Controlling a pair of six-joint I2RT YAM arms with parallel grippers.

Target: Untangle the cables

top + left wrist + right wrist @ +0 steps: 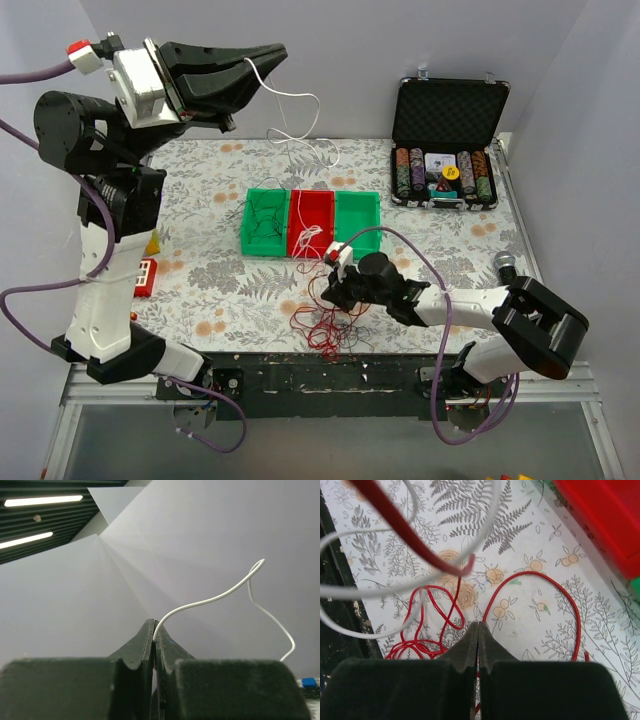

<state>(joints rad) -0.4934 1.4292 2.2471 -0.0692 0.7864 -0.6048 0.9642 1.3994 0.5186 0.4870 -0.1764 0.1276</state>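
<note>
My left gripper (268,53) is raised high at the back left and shut on a white cable (303,120). That cable hangs down in loops towards the red bin (311,215). In the left wrist view the fingertips (155,629) pinch the white cable (215,598), with the wall behind. My right gripper (330,292) is low over the table front, shut above a red cable (325,325) lying in a loose tangle. In the right wrist view the gripper (478,626) is closed with the red cable (532,577) passing behind its tip. White strands (370,592) cross at the left. A dark cable (264,222) lies in the left green bin.
Three bins stand in a row mid-table: green (250,235), red, green (358,222). An open black case of poker chips (447,150) stands at the back right. A small red box (148,276) lies by the left arm. The table's front edge (330,358) is just below the red tangle.
</note>
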